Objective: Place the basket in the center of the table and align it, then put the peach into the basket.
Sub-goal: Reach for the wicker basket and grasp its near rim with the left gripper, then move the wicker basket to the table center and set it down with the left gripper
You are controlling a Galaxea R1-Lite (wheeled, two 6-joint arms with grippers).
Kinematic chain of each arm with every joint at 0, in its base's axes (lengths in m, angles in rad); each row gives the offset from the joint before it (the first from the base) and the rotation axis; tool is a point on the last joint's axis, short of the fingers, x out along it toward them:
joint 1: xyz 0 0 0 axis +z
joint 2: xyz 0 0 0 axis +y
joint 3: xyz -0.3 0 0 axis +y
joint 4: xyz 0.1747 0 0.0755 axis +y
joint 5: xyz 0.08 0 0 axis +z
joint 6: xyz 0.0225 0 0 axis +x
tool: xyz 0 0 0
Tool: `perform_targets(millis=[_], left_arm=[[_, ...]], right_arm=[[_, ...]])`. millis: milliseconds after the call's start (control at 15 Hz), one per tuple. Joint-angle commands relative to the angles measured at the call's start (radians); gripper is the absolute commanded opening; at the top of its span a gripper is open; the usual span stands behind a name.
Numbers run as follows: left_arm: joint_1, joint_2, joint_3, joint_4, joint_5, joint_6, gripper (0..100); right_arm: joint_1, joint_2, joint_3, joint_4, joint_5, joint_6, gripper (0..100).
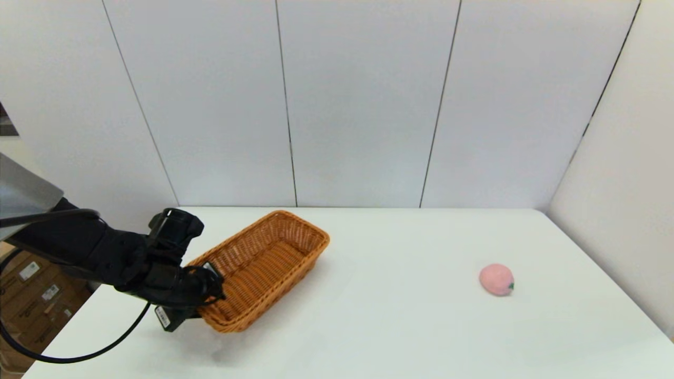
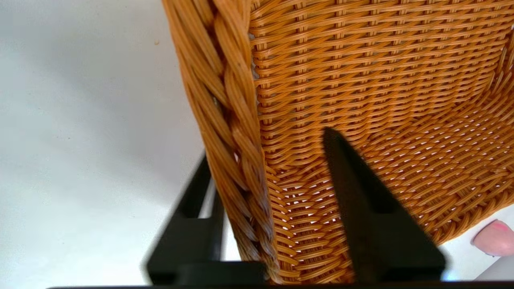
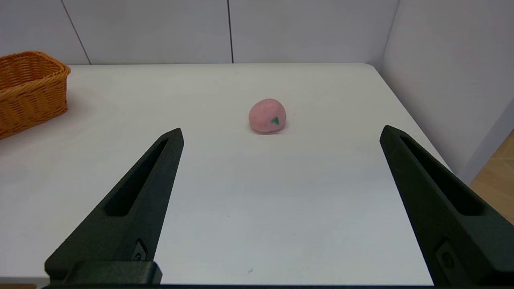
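Observation:
The orange-brown wicker basket (image 1: 287, 284) lies askew on the left part of the white table (image 1: 395, 331), its long axis running diagonally. My left gripper (image 1: 213, 287) is closing on the basket's near-left end. In the left wrist view the left gripper (image 2: 267, 146) has one finger outside the braided rim and one inside, still clear of the basket (image 2: 361, 60) wall. The pink peach (image 1: 496, 279) rests alone at the right of the table. In the right wrist view the right gripper (image 3: 283, 130) stands open, low over the table's near side, facing the peach (image 3: 267, 115) from a distance, with the basket (image 3: 28, 92) far off.
White wall panels close the back and right sides of the table. Cardboard boxes (image 1: 31, 295) sit on the floor beyond the table's left edge. A black cable (image 1: 79, 358) loops below the left arm. Bare tabletop separates basket and peach.

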Motion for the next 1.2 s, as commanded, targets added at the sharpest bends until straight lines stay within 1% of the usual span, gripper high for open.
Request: perform_targets(millis=[67, 200, 333, 533, 733, 800, 933, 1133, 1200], left_arm=[[0.002, -0.005, 0.002, -0.008, 0.001, -0.004, 0], [0.002, -0.008, 0.004, -0.006, -0.001, -0.001, 0], [-0.005, -0.078, 0.016, -0.006, -0.01, 0.01, 0], [-0.064, -0.25, 0.019, -0.005, -0.055, 0.055, 0], [-0.138, -0.332, 0.014, -0.005, -0.104, 0.056, 0], [-0.164, -0.33, 0.013, -0.005, -0.121, 0.07, 0], [-0.184, -0.278, -0.002, -0.005, -0.148, 0.156, 0], [-0.239, -0.201, -0.028, -0.008, -0.151, 0.187, 0], [-0.251, -0.177, -0.032, -0.008, -0.164, 0.239, 0]], right_arm=[[0.0, 0.0, 0.0, 0.0, 0.0, 0.0, 100], [0.0, 0.0, 0.0, -0.002, 0.0, 0.002, 100], [0.0, 0.0, 0.0, -0.002, 0.0, 0.002, 100], [0.0, 0.0, 0.0, 0.0, 0.0, 0.0, 100], [0.0, 0.0, 0.0, 0.0, 0.0, 0.0, 100], [0.0, 0.0, 0.0, -0.002, 0.0, 0.0, 100], [0.0, 0.0, 0.0, -0.002, 0.0, 0.0, 100], [0.0, 0.0, 0.0, -0.002, 0.0, 0.0, 100], [0.0, 0.0, 0.0, -0.002, 0.0, 0.0, 100]])
